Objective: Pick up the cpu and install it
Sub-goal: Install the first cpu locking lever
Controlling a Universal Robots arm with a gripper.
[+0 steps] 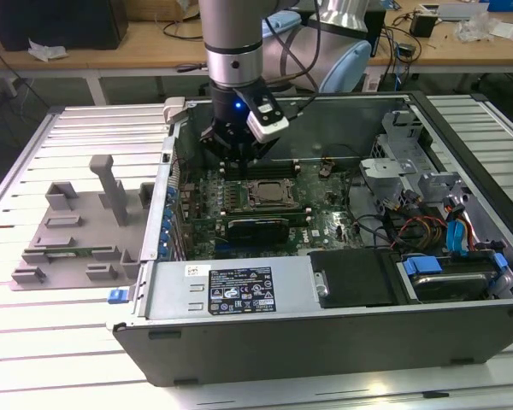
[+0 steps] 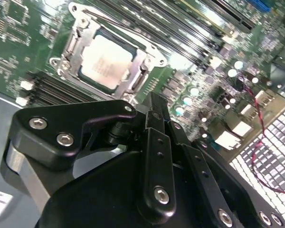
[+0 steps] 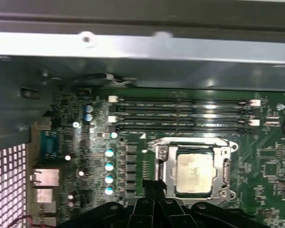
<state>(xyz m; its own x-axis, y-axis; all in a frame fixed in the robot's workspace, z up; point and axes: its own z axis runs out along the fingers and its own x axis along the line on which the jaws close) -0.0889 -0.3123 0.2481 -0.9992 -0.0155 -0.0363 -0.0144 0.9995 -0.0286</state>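
Open computer case (image 1: 342, 342) lies on its side on a slatted metal surface (image 1: 60, 342), near that surface's middle. A grey plastic fixture (image 1: 77, 231) with upright blocks sits on the surface just beside the case, toward the exterior view's left.

The arm (image 1: 231, 34) reaches down into the case from above. The gripper (image 1: 238, 162) hangs over the green motherboard (image 1: 325, 213), near the case's far wall.

The fingers (image 2: 154, 142) are pressed together, with nothing pinched between them. In both wrist views the tips meet in one narrow dark point (image 3: 154, 189). The gripper (image 2: 152, 100) holds nothing.

The cpu (image 2: 106, 61) lies flat in the socket (image 2: 142, 71) on the motherboard, silver-grey top up, with the socket's metal frame around all four sides. In the first wrist view the cpu (image 3: 194, 173) shows just beside the fingertips, which overlap the frame's edge at one corner; whether they touch the frame cannot be told. In the exterior view the cpu (image 1: 269, 193) sits near the middle of the motherboard, just beside the gripper.

Long dark memory slots (image 3: 180, 111) run parallel beside the socket, between it and the case wall. Rear ports (image 3: 42, 178) line the motherboard's edge next to a perforated panel (image 3: 7, 185). A thin red wire (image 2: 256, 156) loops over that panel.
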